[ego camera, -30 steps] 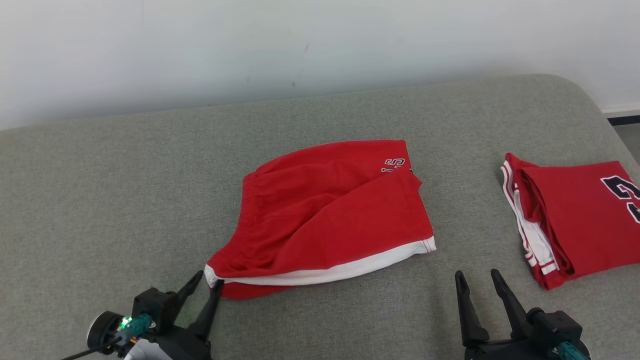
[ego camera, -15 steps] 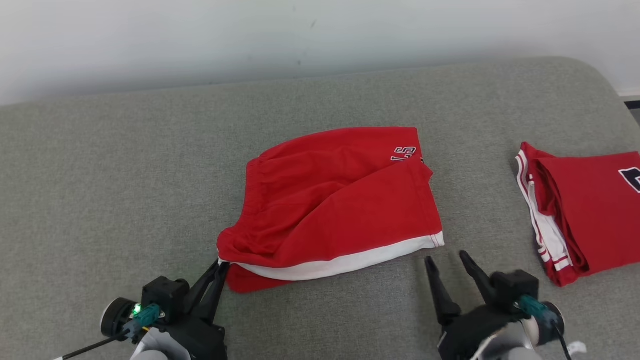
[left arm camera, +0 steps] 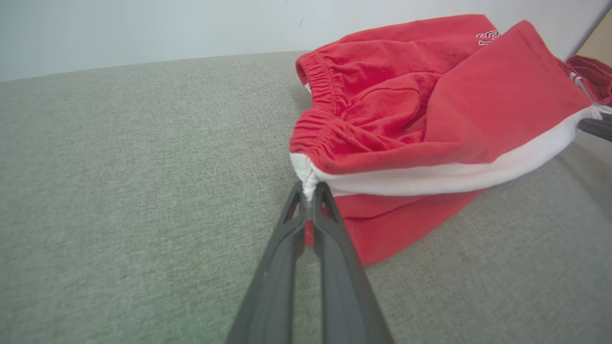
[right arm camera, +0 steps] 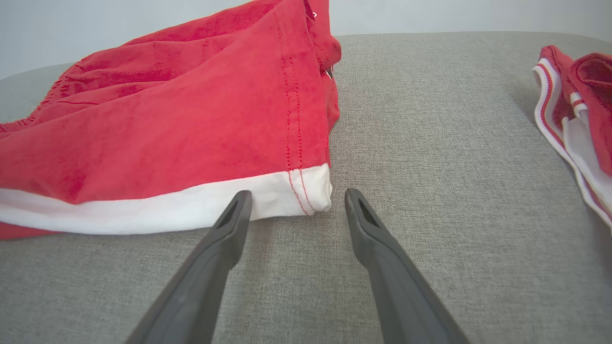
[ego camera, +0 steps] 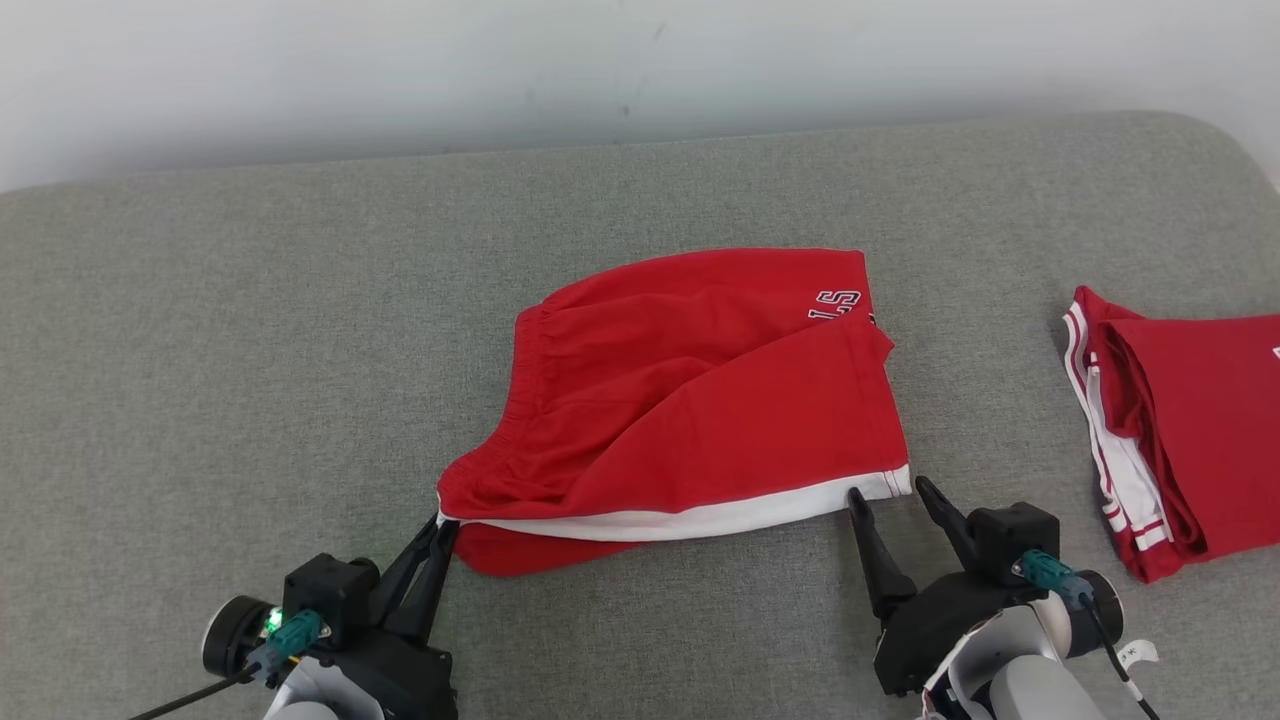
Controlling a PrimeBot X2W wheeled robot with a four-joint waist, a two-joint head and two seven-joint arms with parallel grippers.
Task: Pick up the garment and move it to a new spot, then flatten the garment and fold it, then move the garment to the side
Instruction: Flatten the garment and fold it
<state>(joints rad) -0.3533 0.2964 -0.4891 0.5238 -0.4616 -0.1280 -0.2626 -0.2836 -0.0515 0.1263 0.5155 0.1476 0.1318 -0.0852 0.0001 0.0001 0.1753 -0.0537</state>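
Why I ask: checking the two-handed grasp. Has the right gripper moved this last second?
Yes. Camera shift aside, the right gripper has advanced forward and left to the shorts; its open jaws now flank their white hem corner.

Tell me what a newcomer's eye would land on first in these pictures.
The red shorts, rumpled mid-surface with a white hem along their near edge, stand out against the grey cushion. The left pincer is shut on their near left corner, while the right pincer stands open at the near right corner. A folded red jersey lies off to the right.
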